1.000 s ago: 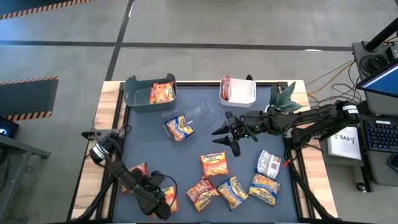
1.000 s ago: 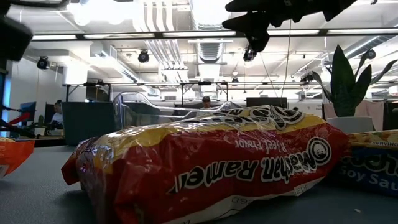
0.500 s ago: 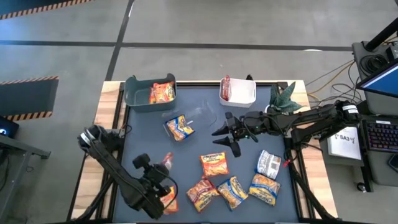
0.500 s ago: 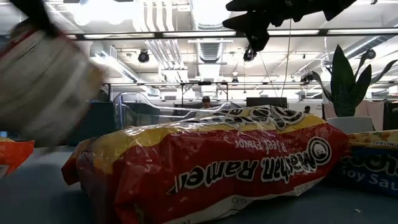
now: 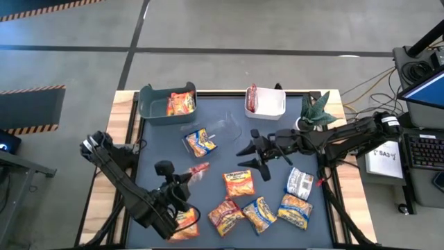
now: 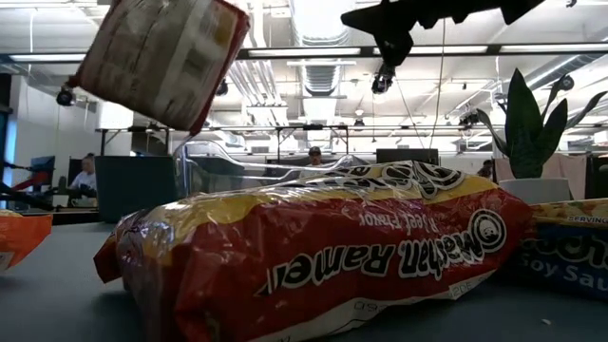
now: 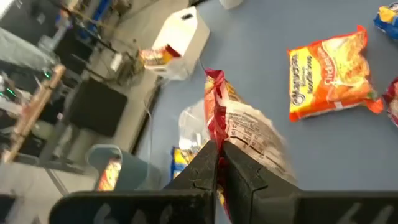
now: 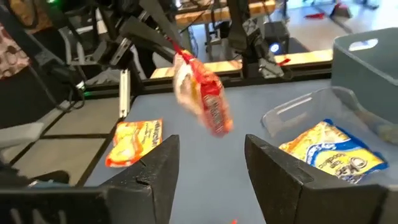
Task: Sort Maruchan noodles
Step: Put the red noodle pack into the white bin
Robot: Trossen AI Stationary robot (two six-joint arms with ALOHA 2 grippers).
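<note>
A dark red Maruchan noodle packet (image 5: pixel 198 169) hangs in the air over the table's left middle, with my left gripper (image 5: pixel 188 174) shut on it; the low view shows the packet (image 6: pixel 161 57) tilted high above the table. My right gripper (image 5: pixel 244 156) stands open at the table's middle, level, pointing toward the left, with the held packet (image 8: pixel 202 93) ahead of it and nothing between its fingers. Several more packets lie flat at the near middle and right, such as an orange one (image 5: pixel 238 182) and a red one (image 5: pixel 224 215). My left gripper pinches the red packet by its crimped edge (image 7: pixel 212 134) between its two fingers. The fingers come from the table's near left, slanting a little downward. The packet is lifted clear of the table and stands out tilted beyond the fingertips.
At the far left a teal bin (image 5: pixel 156 104) holds an orange packet. A white bin (image 5: pixel 270 104) at the far middle holds red ones. A clear bin (image 5: pixel 218 128) holds a blue-yellow packet (image 5: pixel 199 142). A plant (image 5: pixel 317 111) stands at the far right. An orange packet (image 5: pixel 182 222) lies under my left arm.
My left gripper has risen from the table's near left with the red packet and swung toward the middle and far side, rolling its wrist. The packet is now lifted clear and turned about, high in the low view.
</note>
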